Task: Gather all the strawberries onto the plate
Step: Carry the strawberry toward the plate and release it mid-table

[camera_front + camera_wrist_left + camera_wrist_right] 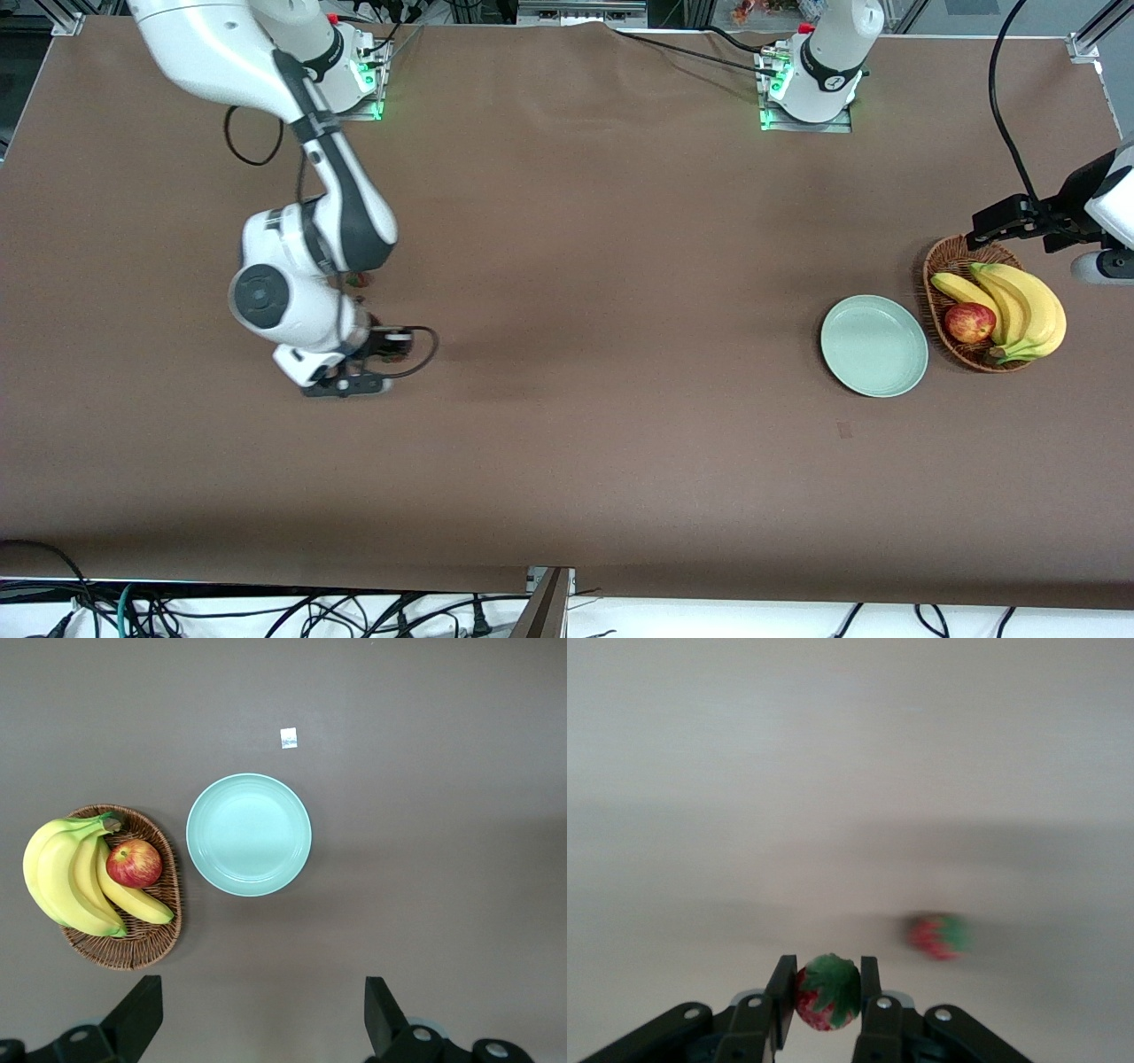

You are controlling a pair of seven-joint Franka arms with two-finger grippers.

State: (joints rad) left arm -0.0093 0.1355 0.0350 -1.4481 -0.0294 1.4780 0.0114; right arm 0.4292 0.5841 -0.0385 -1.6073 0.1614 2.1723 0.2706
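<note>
Brown tabletop (567, 354), cables along the near edge. Right claw (828, 997) low at the right arm's end of the tabletop, fingers (780, 992) clamped on a strawberry (827, 992), green top showing between them. Second strawberry (937, 935) lies on the tabletop just beside that claw, blurred in the right wrist view. In the front view a bit of red (357, 280) shows by the right arm's wrist, mostly hidden; third berry cannot be told. Left claw (257, 1028) waits up in the air over the tabletop near the plate (199, 828) and basket (151, 948), fingers (137, 1014) wide apart, holding nothing. Plate has no berries in it, well apart from the right claw, toward the left arm's end. Basket just beside the plate, holds bananas (62, 877) and an apple (134, 863). Small white tag (289, 738) on the tabletop near the plate.
</note>
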